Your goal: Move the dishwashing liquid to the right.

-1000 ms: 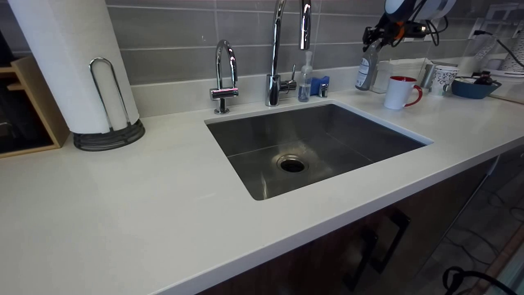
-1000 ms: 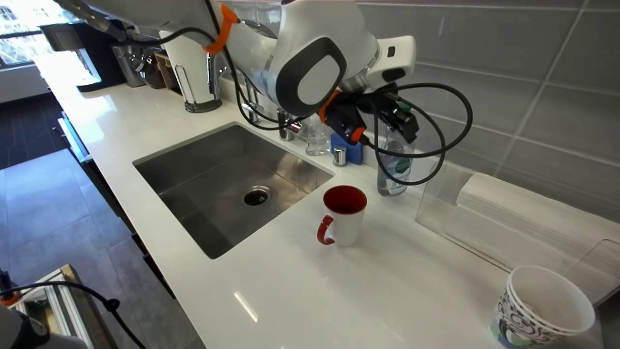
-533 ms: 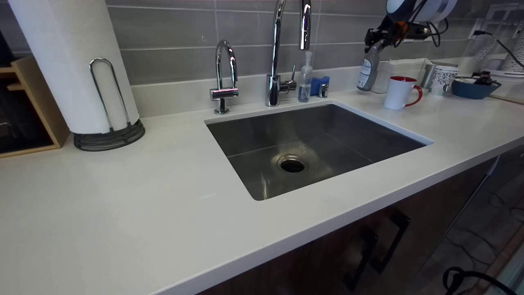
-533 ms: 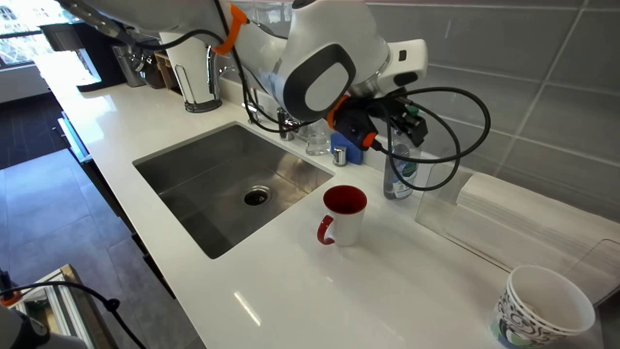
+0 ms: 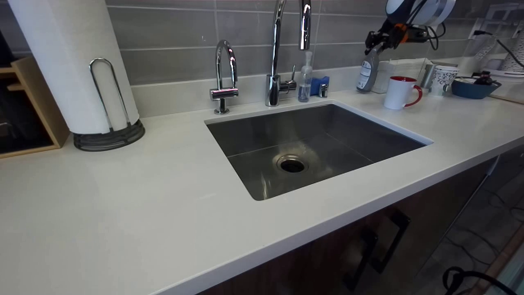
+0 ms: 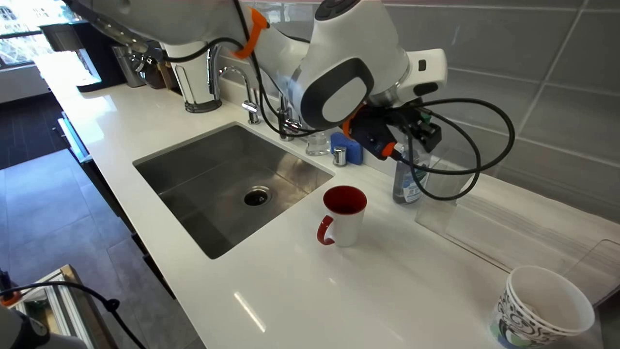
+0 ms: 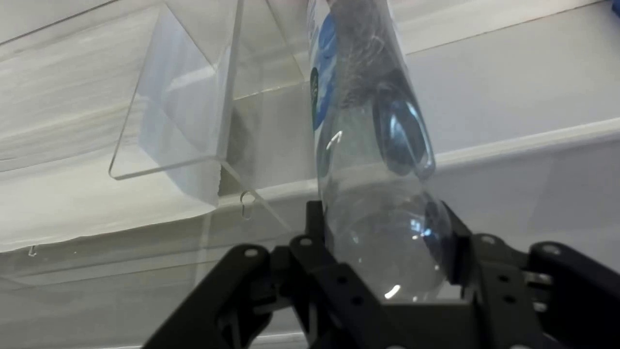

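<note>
The dishwashing liquid is a slim, translucent, bluish-grey bottle with a label. It shows in both exterior views [image 5: 367, 73] [image 6: 406, 186], between the sink and the clear napkin holder. My gripper [image 5: 374, 43] is above it and shut on its upper end, also in an exterior view [image 6: 419, 131]. In the wrist view the bottle [image 7: 358, 135] stands between both fingers [image 7: 385, 223], which touch its sides. Its cap is hidden. I cannot tell whether its base touches the counter.
A white mug with red inside [image 6: 346, 225] stands in front of the bottle. The clear napkin holder [image 6: 436, 213] is close beside it. Patterned paper cups [image 6: 537, 310] stand farther right. A blue container [image 6: 353, 148], a pump dispenser [image 5: 305, 82] and the sink [image 6: 213, 194] lie left.
My gripper and the bottle have moved together, away from the sink and toward the napkin holder, rightward in the second exterior view. The mug and cups have not moved.
</note>
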Tool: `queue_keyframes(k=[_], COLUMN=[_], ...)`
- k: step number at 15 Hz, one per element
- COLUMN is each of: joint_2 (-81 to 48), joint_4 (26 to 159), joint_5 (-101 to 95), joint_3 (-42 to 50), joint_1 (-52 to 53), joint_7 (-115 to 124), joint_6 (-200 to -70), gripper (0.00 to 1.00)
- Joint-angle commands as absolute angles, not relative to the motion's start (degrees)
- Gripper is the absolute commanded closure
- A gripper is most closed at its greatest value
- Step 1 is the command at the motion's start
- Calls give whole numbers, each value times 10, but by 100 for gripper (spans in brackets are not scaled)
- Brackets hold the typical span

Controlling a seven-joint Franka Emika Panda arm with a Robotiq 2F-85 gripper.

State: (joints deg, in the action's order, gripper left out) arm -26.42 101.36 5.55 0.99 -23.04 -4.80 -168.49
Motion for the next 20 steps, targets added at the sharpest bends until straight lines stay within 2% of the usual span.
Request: queue_keyframes(k=[1,2,3,4,6,8,11,13,17,20], joint_2=[-288,-291,-293,-294,-290,-274,-249,-221,-165,-118], joint_4=[973,970,966,964,964,971,981,995,1009,1048], joint_5=[89,90,88,86,91,81,58,11,13,62], joint_3=[-46,-55,-59,-65,-40,-18,31,107,110,79], joint_1=[-279,-287,-290,-296,-274,-257,-221,-163,-140,-126], joint_7=[-94,-99,-98,-100,-98,-81,-50,34,51,35], joint_6=[-1668,-1664,-1661,-1656,-1643,-1623,-1589,-1520,-1364,-1326], gripper=[70,70,41,19,16,3,0,0,0,0])
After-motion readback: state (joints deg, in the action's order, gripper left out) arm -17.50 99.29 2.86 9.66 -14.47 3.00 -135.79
